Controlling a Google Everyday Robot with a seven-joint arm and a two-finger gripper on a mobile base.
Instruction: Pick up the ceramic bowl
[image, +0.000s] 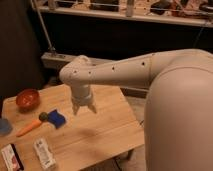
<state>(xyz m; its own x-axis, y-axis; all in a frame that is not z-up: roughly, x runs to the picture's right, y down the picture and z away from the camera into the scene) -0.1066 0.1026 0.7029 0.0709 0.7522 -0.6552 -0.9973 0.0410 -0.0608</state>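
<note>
The ceramic bowl (27, 99) is small, round and glossy red-orange with a darker inside. It sits on the wooden table (105, 135) near its far left edge. My gripper (84, 109) hangs from the white arm above the middle of the table, pointing down, well to the right of the bowl and apart from it. Nothing is in the gripper.
A long orange carrot-shaped thing (30, 126) with a dark end lies in front of the bowl, next to a blue block (56, 118). A white packet (44, 152) and a red-and-white box (11, 157) lie near the front left edge. A blue thing (4, 125) shows at the left edge.
</note>
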